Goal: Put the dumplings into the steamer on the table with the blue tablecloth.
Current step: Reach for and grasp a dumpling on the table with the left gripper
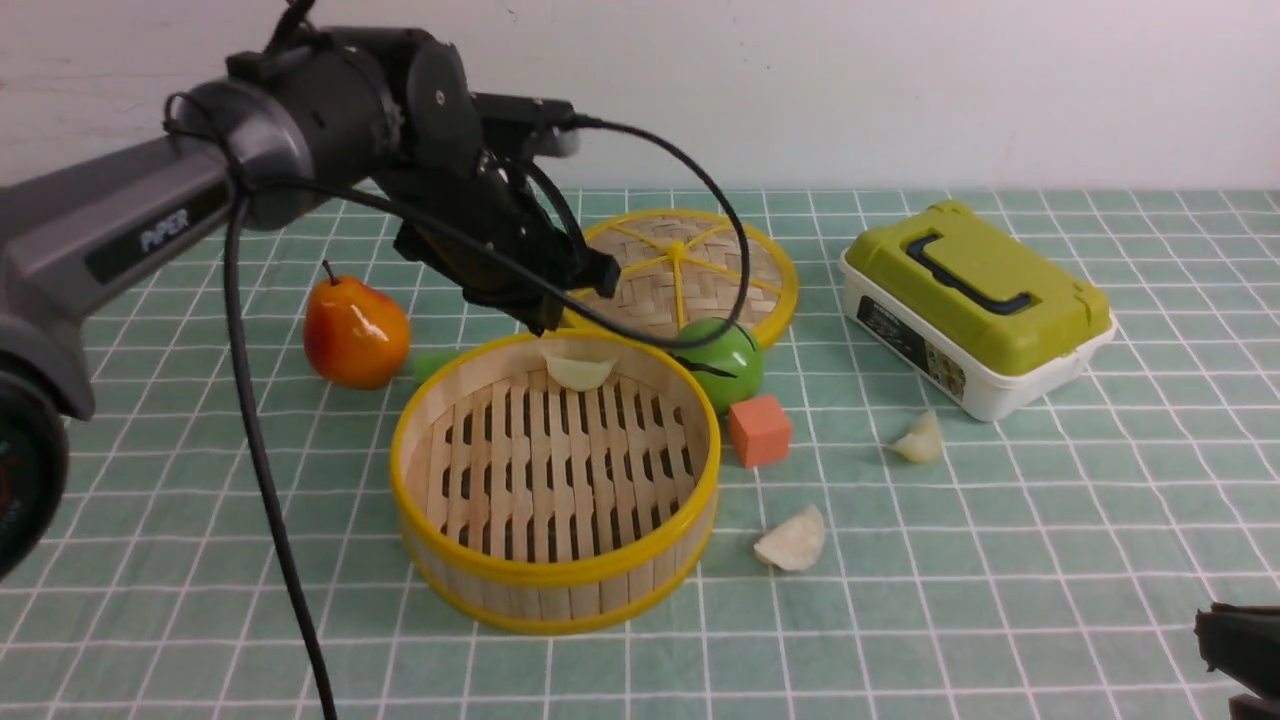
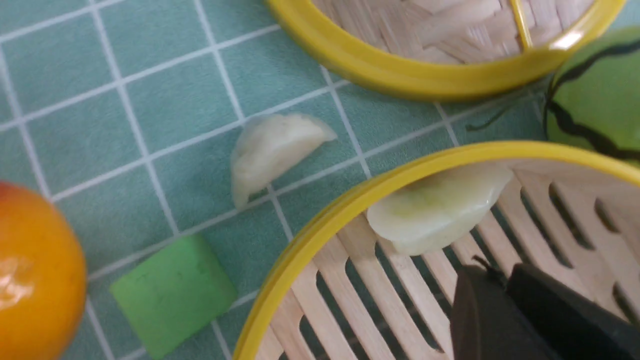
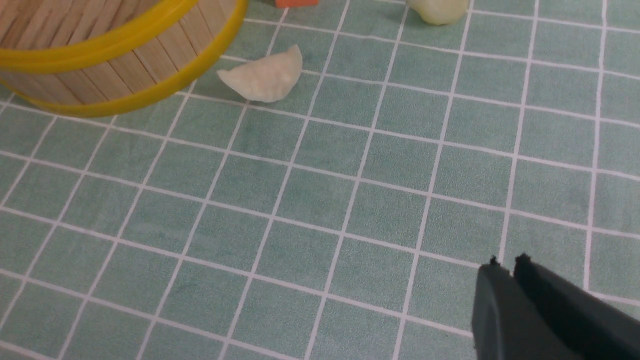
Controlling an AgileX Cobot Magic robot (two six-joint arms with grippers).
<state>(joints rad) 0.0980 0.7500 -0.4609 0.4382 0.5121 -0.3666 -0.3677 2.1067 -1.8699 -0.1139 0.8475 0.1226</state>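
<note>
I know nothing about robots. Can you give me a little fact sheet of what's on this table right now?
Surface: table with the blue tablecloth
Basket: steamer, open, mid-table; lid behind it
Inside steamer: one dumpling, by the far wall
Dumplings on cloth: three, one behind the steamer, two to its right
Other things: pear, green striped ball, orange cube, green block, green-lidded box
Left gripper: over the steamer, shut, empty
Right gripper: near right, shut, empty

Pear [image 1: 355, 333], woven lid [image 1: 690, 270], green ball [image 1: 725, 365], orange cube [image 1: 759, 430] and box [image 1: 975, 305] lie around.
</note>
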